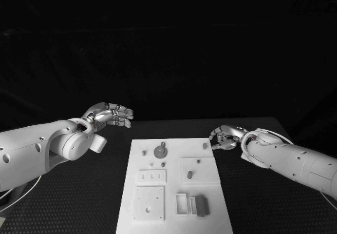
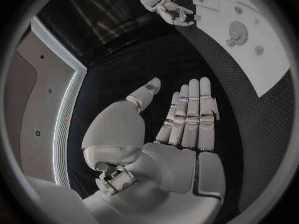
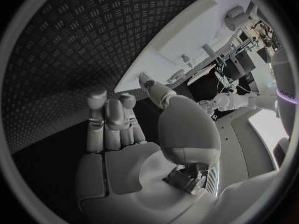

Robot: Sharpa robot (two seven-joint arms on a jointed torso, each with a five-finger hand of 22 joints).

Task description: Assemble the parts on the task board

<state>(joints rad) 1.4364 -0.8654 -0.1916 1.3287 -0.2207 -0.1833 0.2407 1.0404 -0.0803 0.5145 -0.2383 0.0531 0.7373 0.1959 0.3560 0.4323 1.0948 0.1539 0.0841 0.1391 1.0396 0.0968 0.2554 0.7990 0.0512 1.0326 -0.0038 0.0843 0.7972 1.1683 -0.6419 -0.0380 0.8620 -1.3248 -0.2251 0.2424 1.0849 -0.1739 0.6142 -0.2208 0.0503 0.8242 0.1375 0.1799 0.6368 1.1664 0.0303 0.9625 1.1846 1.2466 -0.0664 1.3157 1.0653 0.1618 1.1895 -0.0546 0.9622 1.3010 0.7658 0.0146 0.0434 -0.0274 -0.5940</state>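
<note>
- Your task board (image 1: pixel 176 185) lies at the middle of the black table (image 1: pixel 84 204), running from the centre of the head view down toward 6 o'clock, where its near end is cut off by the picture's edge.
- The parts sit on it: a round geared piece (image 1: pixel 160 151) near the far end, a small peg (image 1: pixel 189 174) in the square panel at mid-board, and a darker block (image 1: pixel 201 205) toward 5 o'clock (their exact shapes are too small to make out).
- Your left hand (image 1: pixel 111 115) hangs at about 10 o'clock from the board, off its far left corner and apart from it; its wrist view shows the fingers (image 2: pixel 190 114) straight and side by side, released, nothing in the palm.
- Your right hand (image 1: pixel 226 137) sits at 2 o'clock, just beside the board's far right corner. In its wrist view the fingers (image 3: pixel 109 119) are bent and empty; in the head view they look curled, so you cannot tell whether a fingertip touches the board's edge.
</note>
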